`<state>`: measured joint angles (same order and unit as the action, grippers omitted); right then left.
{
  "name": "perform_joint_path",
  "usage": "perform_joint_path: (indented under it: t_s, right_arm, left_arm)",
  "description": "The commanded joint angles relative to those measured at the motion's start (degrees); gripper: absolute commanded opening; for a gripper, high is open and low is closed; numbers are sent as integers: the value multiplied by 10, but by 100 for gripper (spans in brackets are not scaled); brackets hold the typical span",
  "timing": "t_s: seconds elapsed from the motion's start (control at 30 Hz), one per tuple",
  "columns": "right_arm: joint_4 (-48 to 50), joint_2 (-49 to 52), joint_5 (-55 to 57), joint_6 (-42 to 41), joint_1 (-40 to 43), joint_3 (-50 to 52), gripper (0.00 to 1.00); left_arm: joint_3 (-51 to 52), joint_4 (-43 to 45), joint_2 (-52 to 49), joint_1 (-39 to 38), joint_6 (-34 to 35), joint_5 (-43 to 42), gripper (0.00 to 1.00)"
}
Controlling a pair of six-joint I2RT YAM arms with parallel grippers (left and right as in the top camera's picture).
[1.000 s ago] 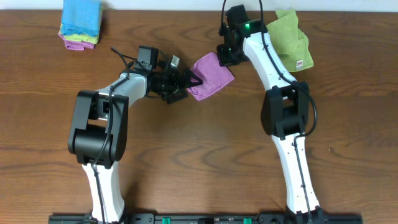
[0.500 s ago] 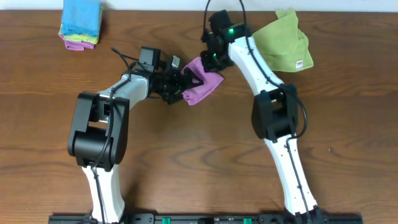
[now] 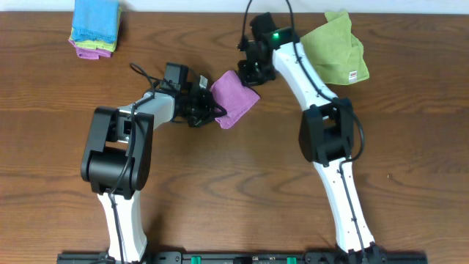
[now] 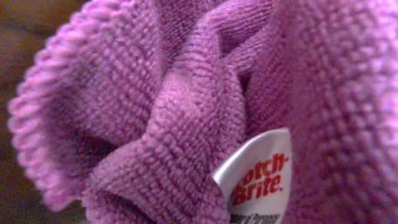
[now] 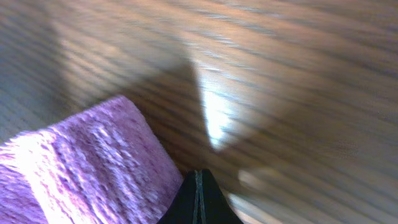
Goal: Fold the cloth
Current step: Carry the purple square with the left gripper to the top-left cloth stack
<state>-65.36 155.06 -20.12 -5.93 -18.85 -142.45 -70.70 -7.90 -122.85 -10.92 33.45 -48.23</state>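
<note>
The purple cloth point(image 3: 236, 99) lies folded over in a small bundle on the wooden table, between my two arms. My left gripper point(image 3: 212, 110) is at its left edge, shut on the bunched fabric. In the left wrist view the cloth point(image 4: 186, 93) fills the frame and hides the fingers; its white tag point(image 4: 258, 180) shows at the lower right. My right gripper point(image 3: 253, 74) hovers at the cloth's far right corner. Its fingertips are pressed together point(image 5: 199, 190) with no fabric showing between them, and the cloth point(image 5: 81, 168) lies just to their left.
A green cloth point(image 3: 335, 50) with a white tag lies at the back right, close behind the right arm. A stack of folded cloths point(image 3: 95, 26), blue on top, sits at the back left corner.
My left gripper has gone from open to shut on the cloth's left edge. The right gripper swung left over the cloth, which now lies further left and more compact.
</note>
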Motion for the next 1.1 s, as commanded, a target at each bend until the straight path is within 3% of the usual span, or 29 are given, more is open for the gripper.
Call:
perform_joint_path:
  t_s: [0.0,0.13,0.3,0.47,0.63,0.9,1.07]
  right_arm:
    - [-9,8,43,-7,38,17,1]
    - [-9,-38,53,-7,59,17,1]
    - [-9,-94,67,-7,63,17,1]
    - [-9,-137,70,-7,57,17,1]
    - [-11,-152,70,-7,55,17,1]
    - [-11,-152,70,-7,54,18,1]
    - [-6,-152,70,-7,54,18,1]
  left_arm:
    - [-5,33,-24,23,19,3,6]
    - [-72,84,-14,52,45,0,6]
    - [-221,85,-3,100,50,12,6]
    - [-342,84,-3,155,94,111,6]
    - [-356,85,-6,214,170,176,6]
    - [-356,86,-10,268,169,214,6]
    - [-356,144,-21,285,180,219,5]
